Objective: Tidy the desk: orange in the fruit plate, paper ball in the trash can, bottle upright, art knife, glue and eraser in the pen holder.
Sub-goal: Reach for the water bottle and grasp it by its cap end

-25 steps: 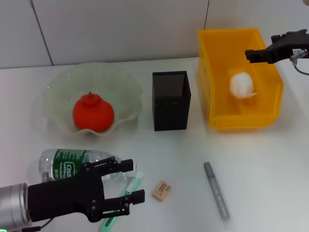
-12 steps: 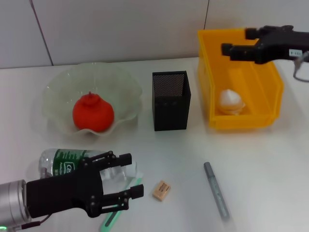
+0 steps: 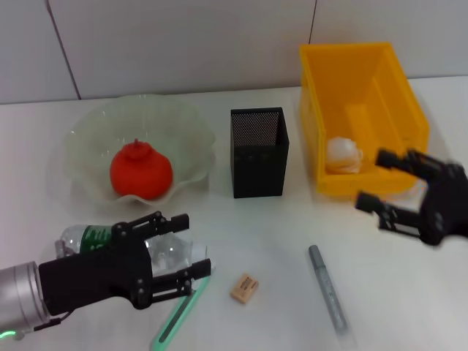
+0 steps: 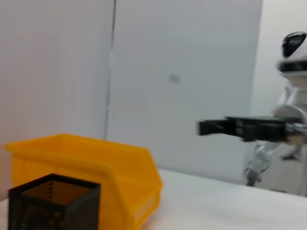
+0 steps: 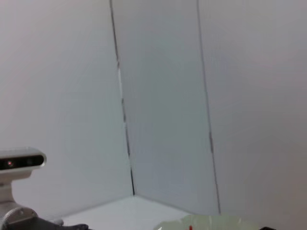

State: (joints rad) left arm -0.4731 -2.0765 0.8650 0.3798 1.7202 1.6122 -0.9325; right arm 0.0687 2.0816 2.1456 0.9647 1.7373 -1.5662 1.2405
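Since a second ago the right gripper (image 3: 387, 183) has swung from above the bin (image 3: 344, 55) out past its front edge, and the paper ball (image 3: 344, 155) now lies on the bin's floor. The left gripper (image 3: 194, 245) has crept forward over the bottle (image 3: 88, 238).

Nearest, a green-handled knife (image 3: 179, 311) lies on the counter by the left gripper's lower finger. That gripper is spread wide above the cap end of the lying bottle, holding nothing. Beside the knife sits the eraser (image 3: 245, 287), then the grey glue stick (image 3: 329, 289) lying lengthwise. The right gripper hovers just before the bin, fingers spread and empty. Farther back, the orange (image 3: 141, 170) rests in the plate (image 3: 88, 131), the mesh holder (image 3: 259, 150) stands between plate and bin.
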